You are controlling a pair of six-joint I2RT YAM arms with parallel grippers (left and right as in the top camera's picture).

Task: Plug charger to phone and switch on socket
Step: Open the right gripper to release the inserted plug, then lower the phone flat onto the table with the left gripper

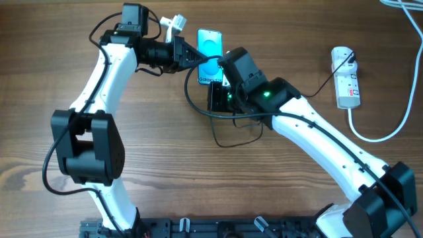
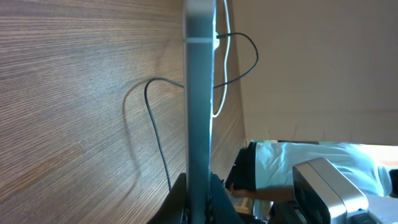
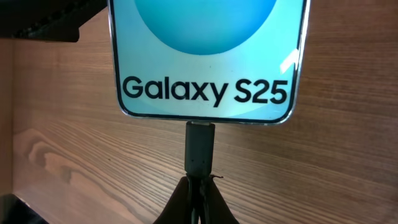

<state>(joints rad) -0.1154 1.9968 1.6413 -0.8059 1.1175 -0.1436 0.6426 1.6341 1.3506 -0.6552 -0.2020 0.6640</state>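
The phone [image 1: 209,45] is held up over the table's back middle, its teal screen showing "Galaxy S25" [image 3: 205,50]. My left gripper [image 1: 196,58] is shut on the phone's front and back; the left wrist view shows the phone edge-on [image 2: 199,93] between the jaws [image 2: 199,202]. My right gripper [image 1: 217,91] is shut on the charger's black connector tip [image 3: 200,146], which meets the middle of the phone's bottom edge. The thin black cable [image 1: 231,135] loops over the table to a black plug [image 1: 349,61] sitting in the white socket [image 1: 347,82] at the right.
The socket's thick white cord [image 1: 396,129] curves along the right edge and up to the back right corner. The black cable's slack [image 2: 155,137] lies on the wood under and in front of the right arm. Bare wood fills the front.
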